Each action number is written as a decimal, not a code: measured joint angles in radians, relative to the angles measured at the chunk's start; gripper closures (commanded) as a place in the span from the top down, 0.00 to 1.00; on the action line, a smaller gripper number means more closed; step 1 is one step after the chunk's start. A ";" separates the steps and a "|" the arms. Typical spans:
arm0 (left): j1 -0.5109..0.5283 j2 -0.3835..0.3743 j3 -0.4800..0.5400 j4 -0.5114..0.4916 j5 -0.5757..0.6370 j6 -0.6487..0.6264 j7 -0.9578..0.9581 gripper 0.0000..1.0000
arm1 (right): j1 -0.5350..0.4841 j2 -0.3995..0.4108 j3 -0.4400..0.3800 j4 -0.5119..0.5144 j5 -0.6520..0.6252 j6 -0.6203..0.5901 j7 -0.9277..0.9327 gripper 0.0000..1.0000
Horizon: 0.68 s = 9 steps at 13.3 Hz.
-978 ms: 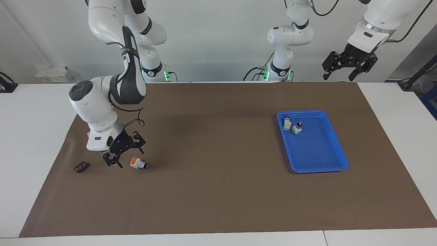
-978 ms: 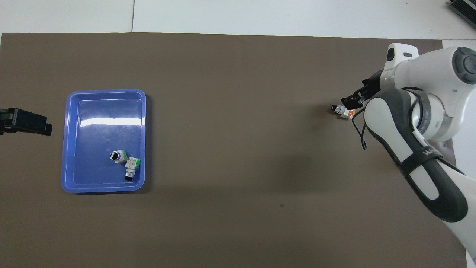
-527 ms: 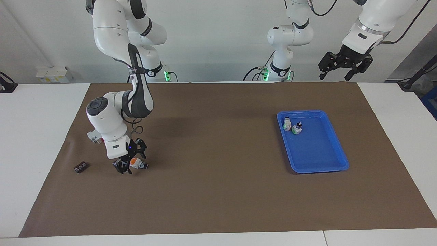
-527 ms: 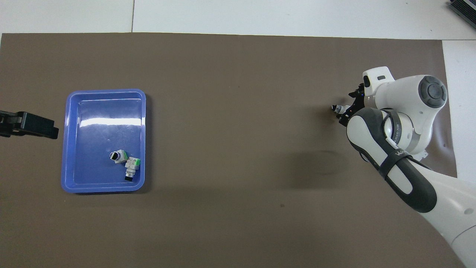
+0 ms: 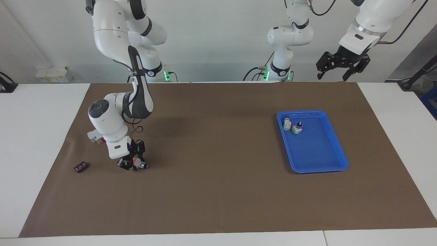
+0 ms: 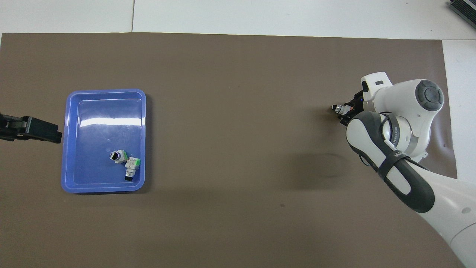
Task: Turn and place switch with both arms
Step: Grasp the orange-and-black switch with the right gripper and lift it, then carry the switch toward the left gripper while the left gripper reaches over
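The right gripper (image 5: pixel 132 163), a black two-finger hand on the large white jointed right arm (image 5: pixel 112 112), is down at the brown mat (image 5: pixel 218 191) toward the right arm's end of the table, with its fingers on either side of the small cylindrical switch (image 5: pixel 138 163) that has an orange end block, a silvery middle and a black knob tip. The fingers look drawn in around the orange end, yet whether they have actually clamped it cannot be told. The switch lies on its side on the mat with the knob tip poking out past the fingers, which probably leaves that end free for the other arm to take when the part is turned. Nearer to the robots, a white blocky part with red marks (image 5: pixel 93 136) peeks out beside the wrist, and a small black ridged piece (image 5: pixel 81 167) lies on the mat closer to the table's edge. Well apart, toward the left arm's end, sits a shallow blue plastic tray (image 5: pixel 336 150) holding two green-and-white switches with black knobs (image 5: pixel 292 125), likely the place where this switch belongs too. The left gripper (image 5: pixel 341 65) waits high in the air above the mat's edge, beside the tray in the overhead view, fingers spread apart.
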 measured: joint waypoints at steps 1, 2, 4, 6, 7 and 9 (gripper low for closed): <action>0.000 -0.002 0.001 -0.004 0.000 0.004 0.000 1.00 | 0.000 -0.001 0.000 0.000 -0.019 0.000 0.001 0.00; 0.000 -0.004 0.000 -0.004 0.000 0.013 0.000 1.00 | -0.001 -0.002 -0.001 0.002 -0.031 -0.004 0.001 0.00; -0.001 -0.005 -0.002 -0.006 0.000 0.022 0.000 1.00 | -0.006 -0.006 0.000 0.029 -0.045 -0.078 0.001 0.00; -0.003 -0.006 -0.003 -0.006 -0.004 0.023 0.000 1.00 | -0.006 -0.037 0.059 0.083 -0.045 -0.173 0.000 0.00; -0.003 -0.006 -0.004 -0.007 -0.021 0.023 0.000 1.00 | -0.006 -0.065 0.111 0.105 -0.031 -0.206 0.002 0.00; -0.003 -0.006 0.001 -0.007 -0.105 0.023 -0.001 1.00 | 0.002 -0.118 0.211 0.157 0.090 -0.287 0.009 0.00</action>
